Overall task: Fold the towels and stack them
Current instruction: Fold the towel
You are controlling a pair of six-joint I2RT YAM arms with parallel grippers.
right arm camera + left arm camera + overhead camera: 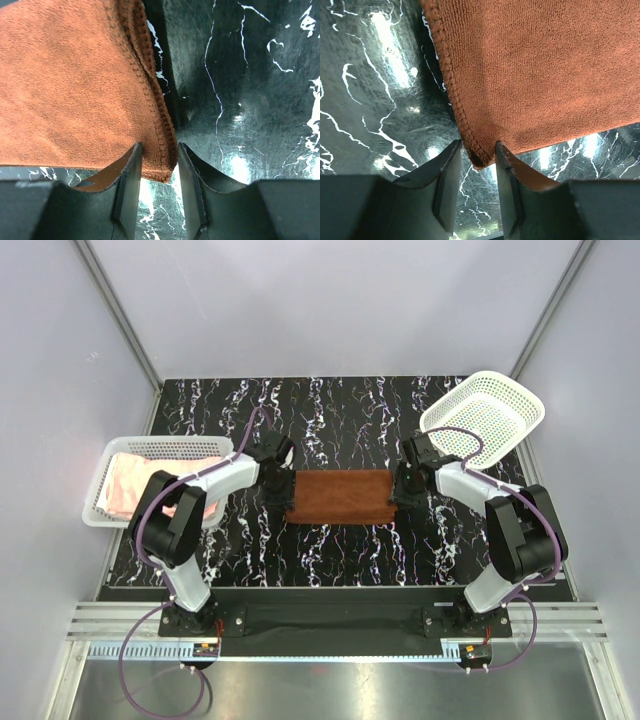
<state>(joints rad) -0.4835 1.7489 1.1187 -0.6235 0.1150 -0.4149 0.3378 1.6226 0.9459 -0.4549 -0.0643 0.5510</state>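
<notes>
A rust-brown towel lies folded flat in the middle of the black marble table. My left gripper is at its left end and my right gripper at its right end. In the left wrist view the gripper is slightly open, its jaws straddling a corner of the towel with a small gap showing. In the right wrist view the gripper is slightly open too, the stitched corner of the towel sitting uncompressed between the jaws.
A white basket at the left table edge holds a pink towel. A second white basket sits tilted at the back right with nothing showing in it. Grey walls enclose the table.
</notes>
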